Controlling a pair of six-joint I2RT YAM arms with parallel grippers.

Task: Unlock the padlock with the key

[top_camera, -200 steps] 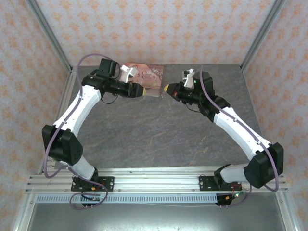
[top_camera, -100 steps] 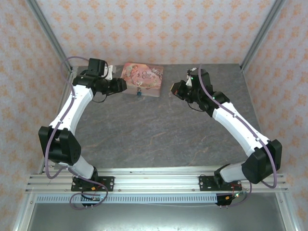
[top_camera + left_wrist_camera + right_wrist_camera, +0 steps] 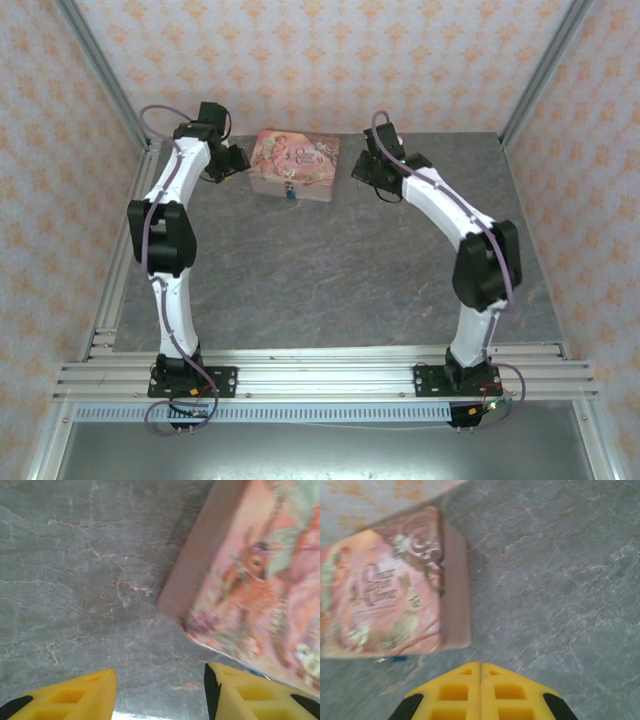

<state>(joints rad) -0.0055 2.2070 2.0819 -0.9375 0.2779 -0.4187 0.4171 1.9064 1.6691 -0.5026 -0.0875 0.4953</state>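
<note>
On the left, we are seeing the left hand (image 3: 160, 696) hovering over the grey counter (image 3: 330, 270) just beside the pink box (image 3: 297, 158). Its yellow fingers (image 3: 75, 697) are standing partly apart with nothing between them. At centre, the padlock (image 3: 289, 193) is showing from above as a teal speck against the box's near face. From the wrist cameras it is showing as a blue sliver at the box's lower edge. We are not managing to make out the key, so we cannot say whether it is in the lock, on the counter or pinched. On the right, the right hand (image 3: 480, 692) is sitting near the box's other end, fingers pressed flat together, with nothing visible in their seam. We are judging the risks thus: with both hands flanking a box that looks light, a sideways nudge could slide it and carry the lock out of reach. A key so small could also twist in an off-centre grip and miss the keyhole.
</note>
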